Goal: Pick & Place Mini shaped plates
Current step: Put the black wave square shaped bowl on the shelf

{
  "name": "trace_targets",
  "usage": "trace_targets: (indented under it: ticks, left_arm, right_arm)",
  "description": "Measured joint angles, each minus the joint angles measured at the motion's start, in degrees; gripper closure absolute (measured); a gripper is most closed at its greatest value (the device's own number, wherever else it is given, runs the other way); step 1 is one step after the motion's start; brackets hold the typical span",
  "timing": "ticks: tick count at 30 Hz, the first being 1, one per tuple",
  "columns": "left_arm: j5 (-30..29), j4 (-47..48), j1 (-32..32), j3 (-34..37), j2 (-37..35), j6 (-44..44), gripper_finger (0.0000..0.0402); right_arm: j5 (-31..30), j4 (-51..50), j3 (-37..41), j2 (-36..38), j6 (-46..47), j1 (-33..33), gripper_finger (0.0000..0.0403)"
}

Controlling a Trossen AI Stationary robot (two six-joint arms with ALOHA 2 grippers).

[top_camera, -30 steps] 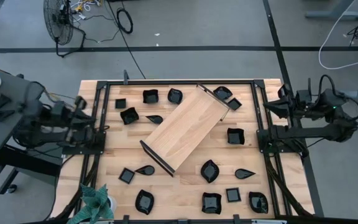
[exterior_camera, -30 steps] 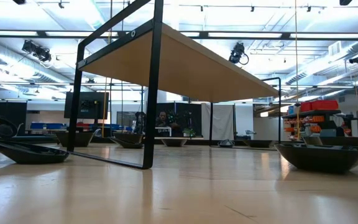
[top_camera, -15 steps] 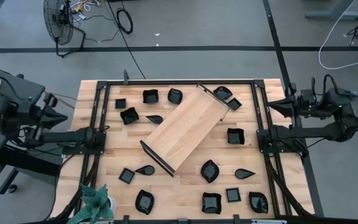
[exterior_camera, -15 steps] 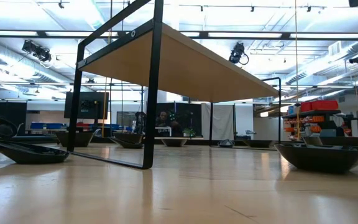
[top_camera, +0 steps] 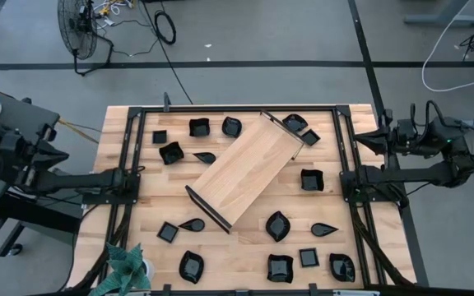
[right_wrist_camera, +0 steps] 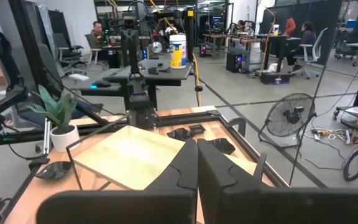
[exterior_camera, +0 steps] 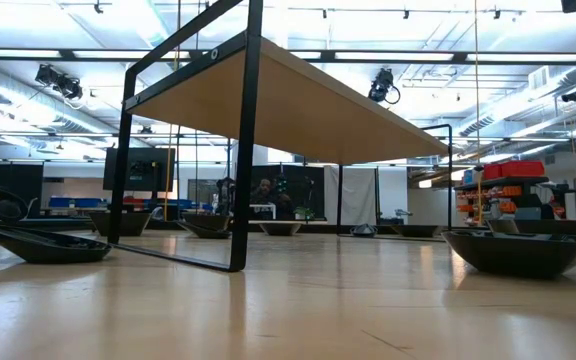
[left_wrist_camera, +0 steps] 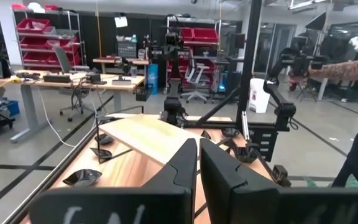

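Left gripper off-table, right over the table's right edge, both shut

Worktop (top_camera: 245, 247): light butcher-block wood, bounded by a black frame along its edges.
Centre: a long light-wood tray (top_camera: 245, 168) with black ends stands raised on the worktop, lying diagonally.
Far side: mini shaped plates (top_camera: 198, 127), glossy black, scattered beside the tray's far end; square, rounded and teardrop forms.
Right of tray: one square dish (top_camera: 311, 179) on its own.
Near side: more black dishes spread along the near edge, a leaf-shaped dish (top_camera: 277, 225) among them.
Near left corner: a potted plant (top_camera: 126, 267) in a white pot.
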State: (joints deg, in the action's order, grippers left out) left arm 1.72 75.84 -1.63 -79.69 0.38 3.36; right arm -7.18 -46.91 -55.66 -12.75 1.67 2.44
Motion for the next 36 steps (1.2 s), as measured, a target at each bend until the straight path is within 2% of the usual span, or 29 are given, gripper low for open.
trace_targets:
  ticks: [11,21,28,36]
  left_arm:
    - [0.02,-1.75,0.0,-0.69,0.0,0.04,0.0376]
    - [0.04,-1.74,0.0,-0.69,0.0,0.09,0.0376]
    - [0.04,-1.76,0.0,-0.69,0.0,0.13,0.0376]
    - [0.04,-1.76,0.0,-0.69,0.02,0.13,0.0376]
  right_arm:
    - [0.02,1.05,-1.1,-2.37,0.85,0.0,0.0401]
    - [0.02,-1.69,-12.06,-11.03,-0.23,-0.02,0.0401]
    - [0.04,-8.66,-19.21,-17.2,-3.27,-0.02,0.0401]
    - [0.07,-14.6,-22.69,-21.51,-4.85,0.0,0.0401]
